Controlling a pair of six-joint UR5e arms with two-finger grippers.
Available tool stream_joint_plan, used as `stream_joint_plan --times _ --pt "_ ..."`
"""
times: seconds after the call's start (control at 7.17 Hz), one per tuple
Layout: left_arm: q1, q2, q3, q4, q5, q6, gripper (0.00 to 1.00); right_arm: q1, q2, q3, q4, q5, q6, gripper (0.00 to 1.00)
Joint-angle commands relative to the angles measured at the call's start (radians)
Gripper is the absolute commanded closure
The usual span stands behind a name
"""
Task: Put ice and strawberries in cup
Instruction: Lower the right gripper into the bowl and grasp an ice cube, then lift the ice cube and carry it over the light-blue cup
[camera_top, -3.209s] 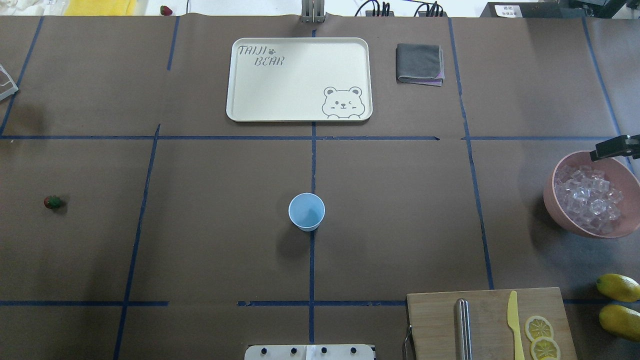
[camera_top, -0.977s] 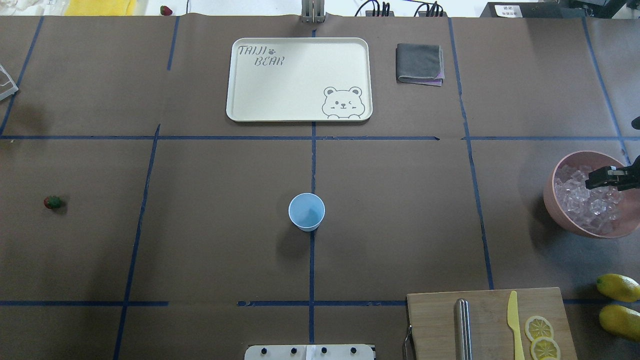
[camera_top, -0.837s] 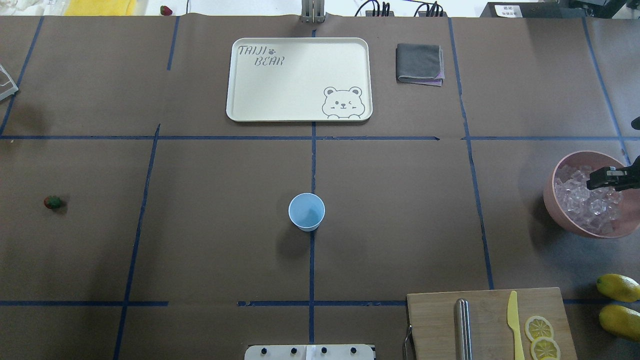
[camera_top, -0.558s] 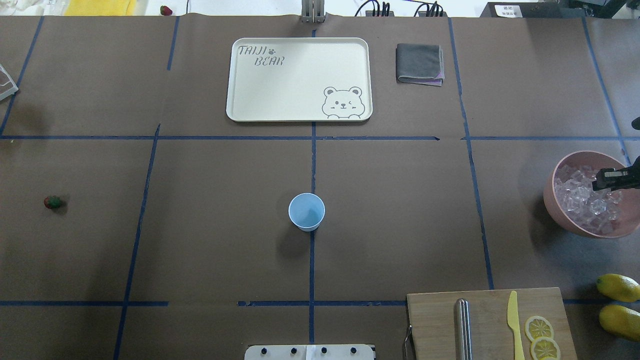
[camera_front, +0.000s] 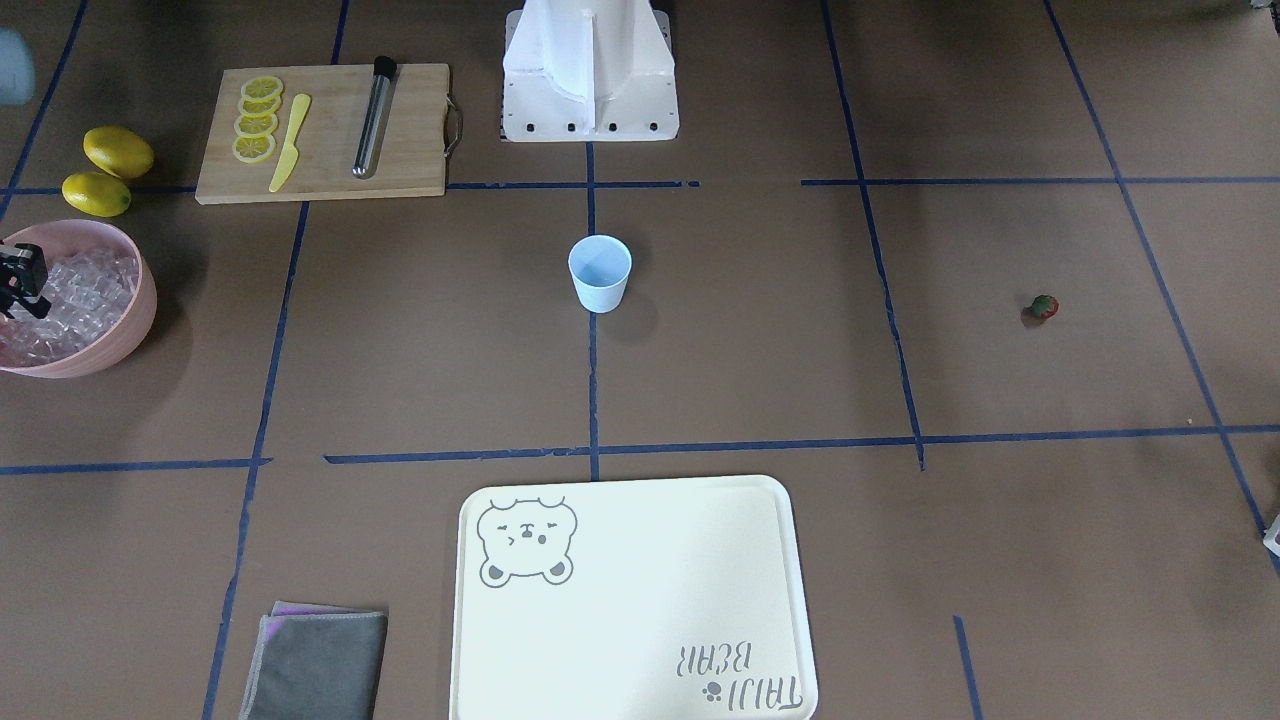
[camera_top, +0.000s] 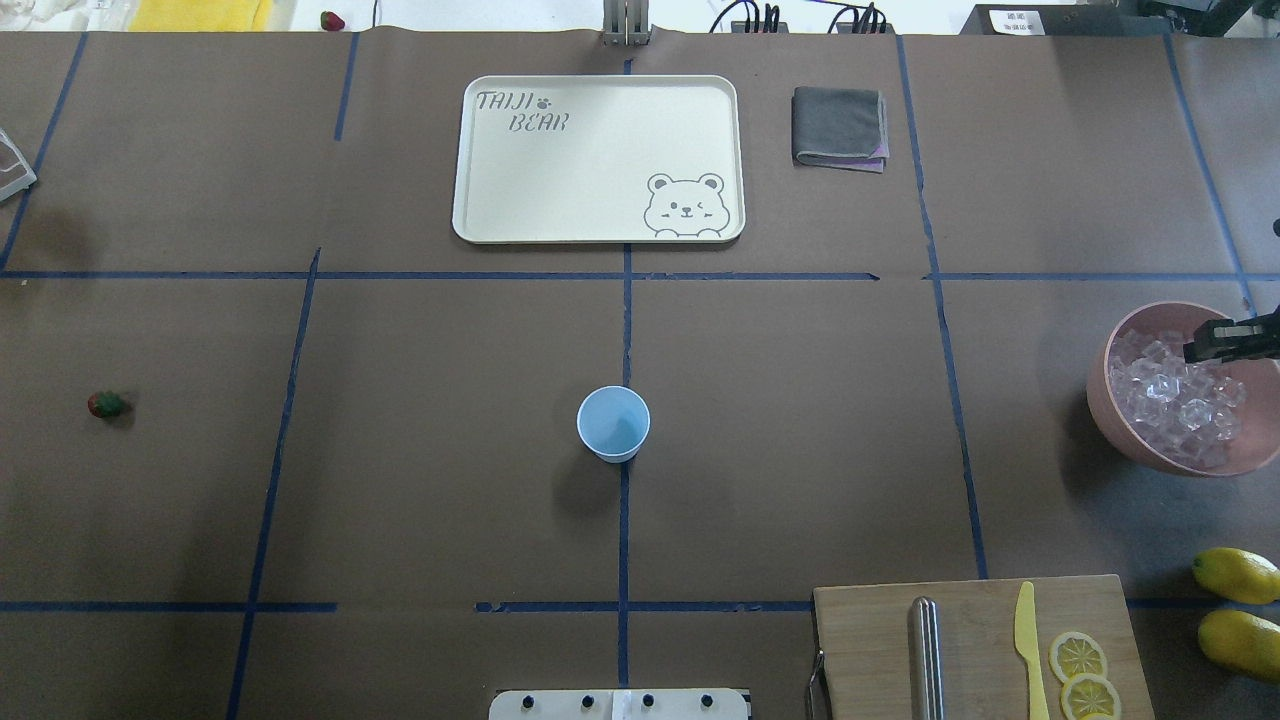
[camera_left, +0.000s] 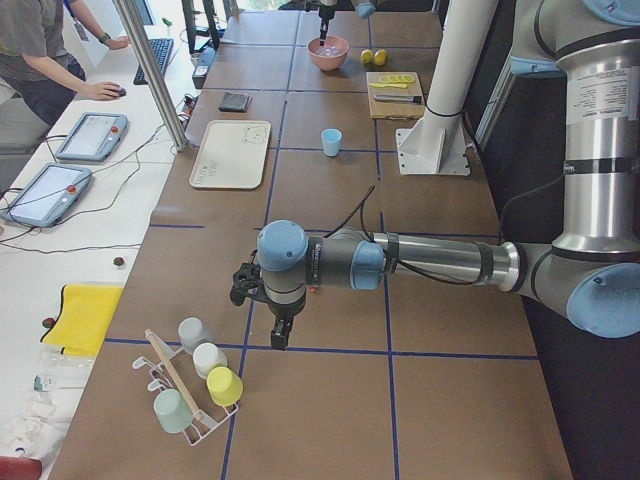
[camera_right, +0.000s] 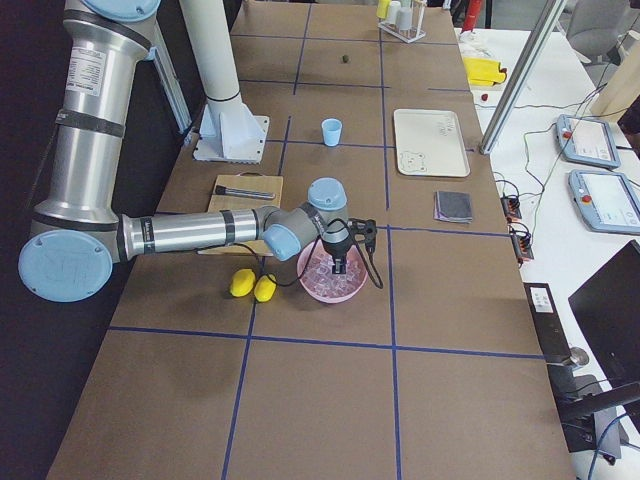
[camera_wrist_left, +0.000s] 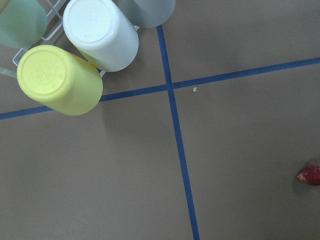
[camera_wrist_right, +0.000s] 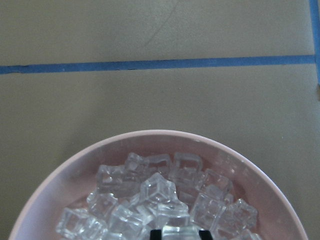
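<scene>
In the front view we see the cup (camera_front: 600, 272) upright at the table's centre. The strawberry (camera_front: 1044, 307) lies well apart on our left arm's side, and the ice (camera_front: 75, 300) is heaped in the pink bowl (camera_front: 135, 320) far to the other side. On the right wrist camera, our right gripper (camera_wrist_right: 177, 233) is pinched on one cube. We judge the cube hard and slick, so it is best squeezed on flat faces. From the left end, we cannot tell our left gripper's (camera_left: 281, 340) opening.

- The near grey robot arm (camera_right: 200, 232) reaches across the brown worktop (camera_right: 450, 400).
- Its hand (camera_right: 338, 267) points down into a round pink bowl (camera_right: 356, 292) of small clear ice cubes (camera_right: 322, 269).
- Two yellow lemons (camera_right: 240, 283) lie just beside the bowl.
</scene>
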Motion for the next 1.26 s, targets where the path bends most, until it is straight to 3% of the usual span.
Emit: stream_joint_plan --times 0.0,0.14,0.7,1.12 --pt "0.0 -0.001 -0.001 0.0 -0.001 0.0 0.0 0.016 0.003 0.057 0.001 -0.007 -0.048 0.98" --pt "0.0 -0.001 -0.002 0.0 -0.001 0.0 0.0 0.016 0.055 0.073 -0.013 -0.007 -0.047 0.99" --pt "0.0 0.001 -0.001 0.002 -0.031 -0.002 0.0 -0.19 0.25 0.071 -0.014 -0.01 -0.032 0.98" --pt "0.0 0.003 0.005 0.002 -0.031 0.0 0.0 -0.392 0.582 0.091 -0.407 -0.174 0.112 0.97"
